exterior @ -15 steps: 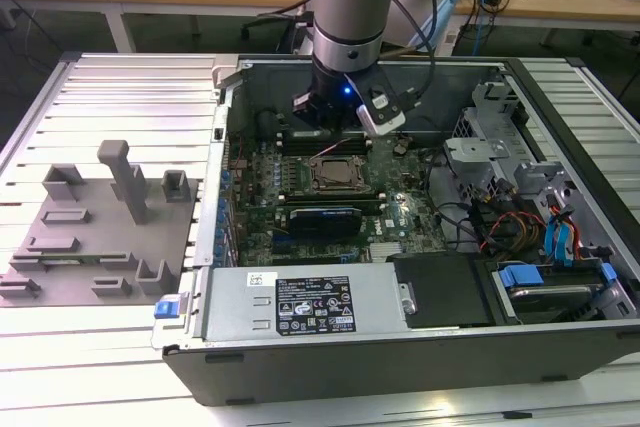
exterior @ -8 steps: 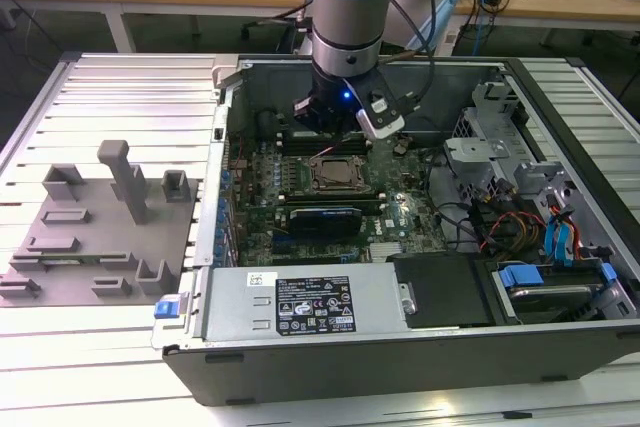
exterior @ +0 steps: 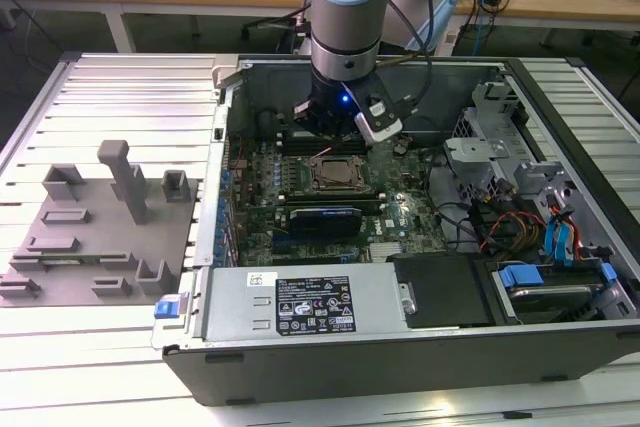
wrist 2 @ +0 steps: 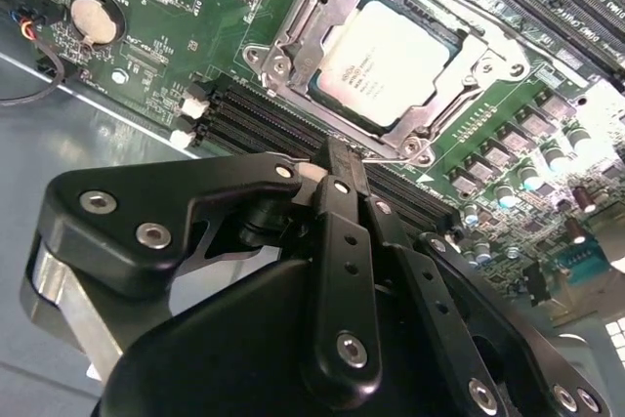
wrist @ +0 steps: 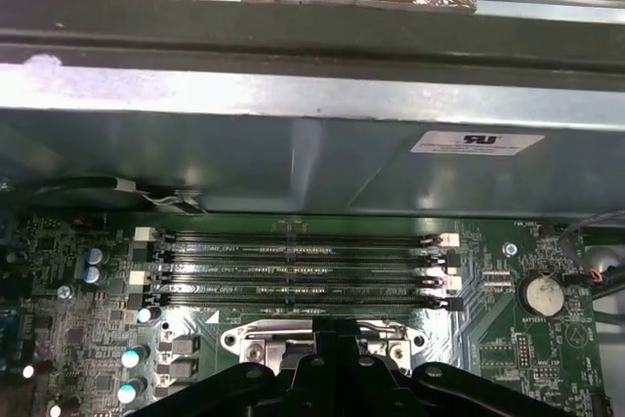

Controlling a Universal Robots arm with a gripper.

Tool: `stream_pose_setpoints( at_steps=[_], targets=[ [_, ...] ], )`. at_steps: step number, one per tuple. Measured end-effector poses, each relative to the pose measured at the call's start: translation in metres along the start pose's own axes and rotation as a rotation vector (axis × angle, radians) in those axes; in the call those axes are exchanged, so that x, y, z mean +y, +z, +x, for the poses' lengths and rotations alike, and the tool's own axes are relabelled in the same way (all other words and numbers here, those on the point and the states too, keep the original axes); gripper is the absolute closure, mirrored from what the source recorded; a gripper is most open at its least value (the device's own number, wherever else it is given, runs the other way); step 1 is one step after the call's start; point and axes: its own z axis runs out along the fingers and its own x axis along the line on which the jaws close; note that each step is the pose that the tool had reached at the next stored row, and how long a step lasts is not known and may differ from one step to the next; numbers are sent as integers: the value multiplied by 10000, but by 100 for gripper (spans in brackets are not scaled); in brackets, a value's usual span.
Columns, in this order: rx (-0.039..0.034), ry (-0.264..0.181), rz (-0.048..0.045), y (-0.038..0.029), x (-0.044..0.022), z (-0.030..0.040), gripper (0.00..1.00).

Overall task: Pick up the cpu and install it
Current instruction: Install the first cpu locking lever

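The cpu [wrist 2: 391, 58], a silvery square chip with a pale rim, lies flat inside the black socket frame [wrist 2: 293, 41] on the green motherboard. Its metal bracket is shut down over its edges. My gripper [wrist 2: 332, 155] hangs just above the board beside the socket, over the memory slots, shut with nothing between its fingers. In the first wrist view the gripper [wrist: 327, 344] meets over the socket's edge. In the exterior view the gripper [exterior: 335, 132] sits low inside the open computer case [exterior: 560, 347], right behind the socket frame [exterior: 335, 175].
A grey plastic tray with upright posts [exterior: 90, 237] lies outside the case at the exterior view's left. The power supply [exterior: 300, 302] fills the case's near side. Drive bays and cables [exterior: 530, 217] crowd the exterior view's right. Memory slots [wrist: 293, 261] run beside the socket.
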Motion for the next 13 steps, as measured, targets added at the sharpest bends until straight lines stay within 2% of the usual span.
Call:
stream_pose_setpoints(
  at_steps=[10,13],
  targets=[
    [-25,107,7,50,104,9,89],
    [-54,231,25,66,106,11,89]
  ],
)
